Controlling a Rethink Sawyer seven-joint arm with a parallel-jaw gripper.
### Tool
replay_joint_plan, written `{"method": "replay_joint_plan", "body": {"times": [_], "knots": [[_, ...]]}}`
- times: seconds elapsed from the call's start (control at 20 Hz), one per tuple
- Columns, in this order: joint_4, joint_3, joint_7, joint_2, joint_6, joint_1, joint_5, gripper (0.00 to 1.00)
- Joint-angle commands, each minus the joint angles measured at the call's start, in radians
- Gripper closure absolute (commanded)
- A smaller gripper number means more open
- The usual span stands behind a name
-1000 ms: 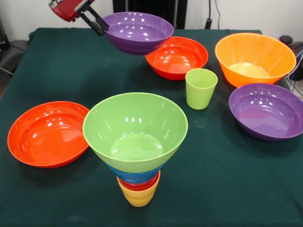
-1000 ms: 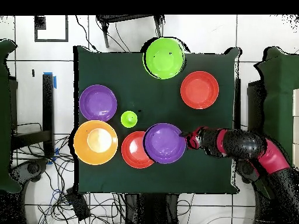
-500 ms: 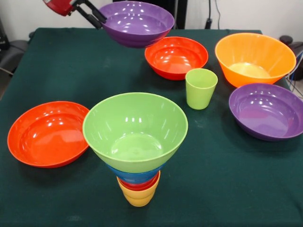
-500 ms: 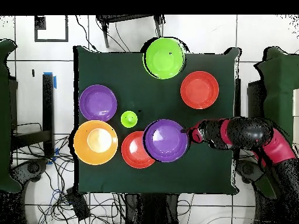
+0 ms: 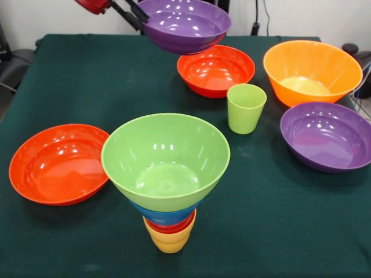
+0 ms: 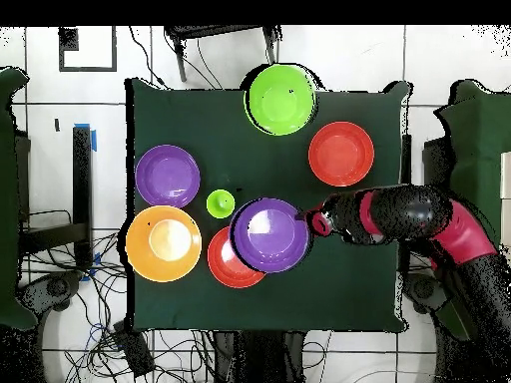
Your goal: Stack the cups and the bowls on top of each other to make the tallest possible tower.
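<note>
- Purple bowl (image 5: 184,24) in front view is held clear of the table, pinched by its rim in the gripper (image 5: 139,18), fingers closed on the edge; a rim grip keeps the underside free for seating.
- Front view, cont.: tower (image 5: 166,176) stands nr the camera, green bowl uppermost, well apart from the carried bowl.
- Overhead view: carried bowl overlaps the red-orange bowl (image 6: 226,261), so it hangs above it; tower at the top table edge.
</note>
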Motion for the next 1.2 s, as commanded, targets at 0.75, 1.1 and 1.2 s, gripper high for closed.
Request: {"method": "replay_joint_plan", "body": {"times": [0.75, 1.1, 1.2], "knots": [[-0.257, -0.086, 0.078, -0.001, 0.023, 0.250, 0.104, 1.00], [-0.441, -0.142, 0.079, 0.033, 0.150, 0.354, 0.117, 1.00], [-0.493, -0.160, 0.084, 0.043, 0.198, 0.381, 0.119, 1.00]]}}
